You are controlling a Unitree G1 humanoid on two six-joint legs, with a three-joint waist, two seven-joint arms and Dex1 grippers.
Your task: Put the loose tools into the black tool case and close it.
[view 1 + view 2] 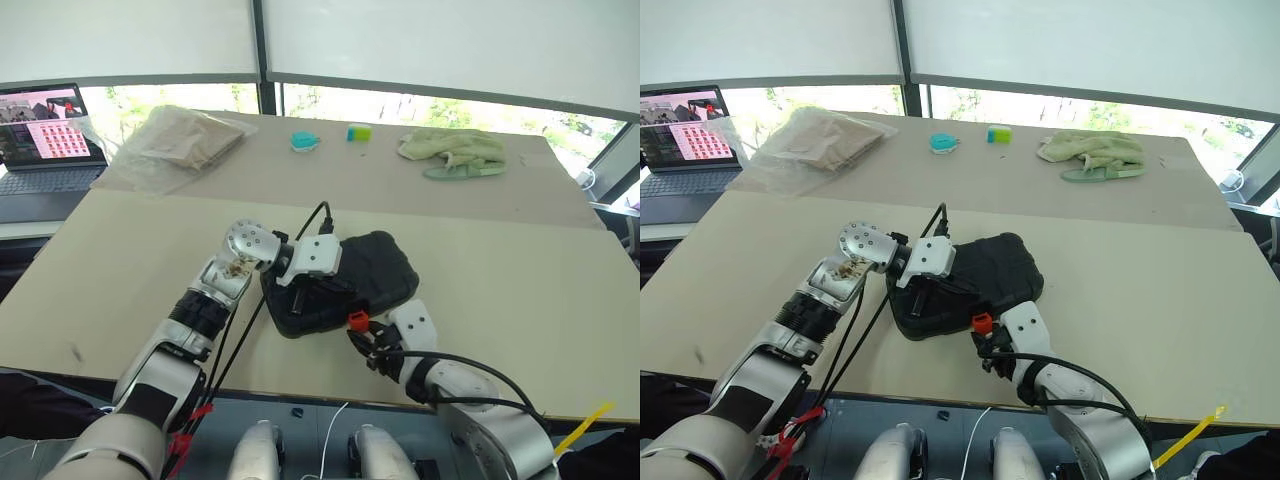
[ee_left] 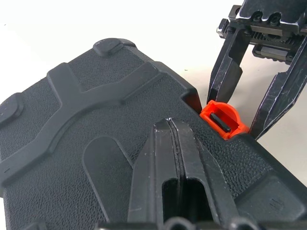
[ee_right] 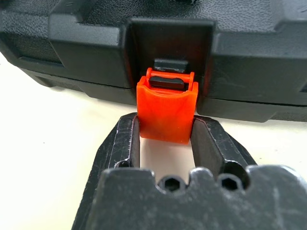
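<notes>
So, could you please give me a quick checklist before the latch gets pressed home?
1. Black tool case lid down: ok.
2. Left gripper shut, resting on the lid: ok.
3. Right gripper fingers on both sides of the orange latch: ok.
4. Latch snapped flat: not ok, it sticks out.
5. All loose tools inside: cannot tell.

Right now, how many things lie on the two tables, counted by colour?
Black: 1, the tool case
Teal: 1, a small object
Green: 2, a cloth and a flat piece under its edge
Yellow and blue: 1, a small block
Clear plastic bag: 1
Total: 6
</notes>
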